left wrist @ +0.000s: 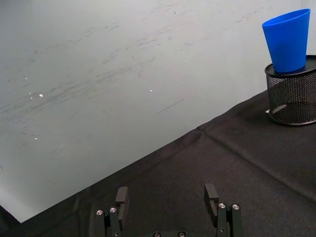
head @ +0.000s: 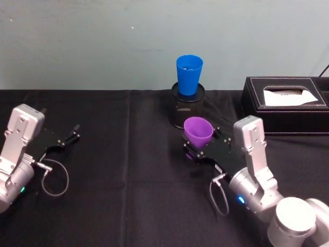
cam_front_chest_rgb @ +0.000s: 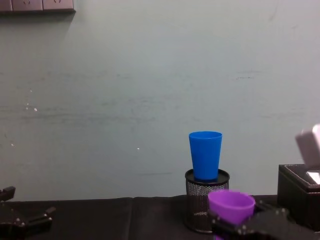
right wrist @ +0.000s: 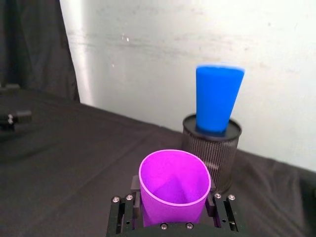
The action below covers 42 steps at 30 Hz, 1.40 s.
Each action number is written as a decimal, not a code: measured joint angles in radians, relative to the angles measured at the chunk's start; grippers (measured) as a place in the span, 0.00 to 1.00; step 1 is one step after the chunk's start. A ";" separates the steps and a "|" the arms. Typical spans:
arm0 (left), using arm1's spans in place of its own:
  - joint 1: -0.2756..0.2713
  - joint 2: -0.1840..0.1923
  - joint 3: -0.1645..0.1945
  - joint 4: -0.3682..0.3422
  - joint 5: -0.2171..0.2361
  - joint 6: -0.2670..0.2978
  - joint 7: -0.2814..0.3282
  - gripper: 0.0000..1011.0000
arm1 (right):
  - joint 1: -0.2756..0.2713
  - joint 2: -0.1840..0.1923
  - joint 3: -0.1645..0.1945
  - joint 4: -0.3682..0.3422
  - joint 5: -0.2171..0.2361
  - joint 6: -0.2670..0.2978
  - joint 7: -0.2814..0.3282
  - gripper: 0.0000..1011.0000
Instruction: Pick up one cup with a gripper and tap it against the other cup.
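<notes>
Between fingers of right gripper [head: 199, 149]: purple cup [head: 198, 129], clamped about midway up its wall, mouth up, just short of blue cup [head: 188, 73] perched on mesh holder [head: 187, 105]. Prob. light, thin, slick plastic w/ some flex; tap gently or blue one topples. Tissue box [head: 285, 105] near on right; free cloth [head: 128, 195] to left, where left gripper [head: 69, 136] lies, fingers spread.

Table w/ black cloth [head: 103, 216], rear edge against pale wall.
Carries 2 items directly, both toward rear: black mesh pen holder [head: 180, 109], upright, approx. centre; black tissue box [head: 293, 121] to right of it, near but apart, white tissue showing in top slot. Crease [head: 128, 154] in cloth running front-to-back, just left of holder.
</notes>
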 joint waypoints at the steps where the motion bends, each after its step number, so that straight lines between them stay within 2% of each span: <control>1: 0.000 0.000 0.000 0.000 0.000 0.000 0.000 0.99 | -0.005 0.003 0.004 -0.016 0.000 0.010 0.000 0.72; 8: 0.000 0.000 0.000 0.000 0.000 0.000 0.000 0.99 | -0.042 0.036 0.057 -0.185 0.035 0.136 0.010 0.71; 14: 0.000 0.000 0.000 0.000 0.000 0.000 0.000 0.99 | -0.060 0.049 0.088 -0.251 0.044 0.203 0.022 0.71; 42: 0.000 0.000 0.000 0.000 0.000 0.000 0.000 0.99 | -0.060 0.049 0.087 -0.252 0.045 0.205 0.022 0.71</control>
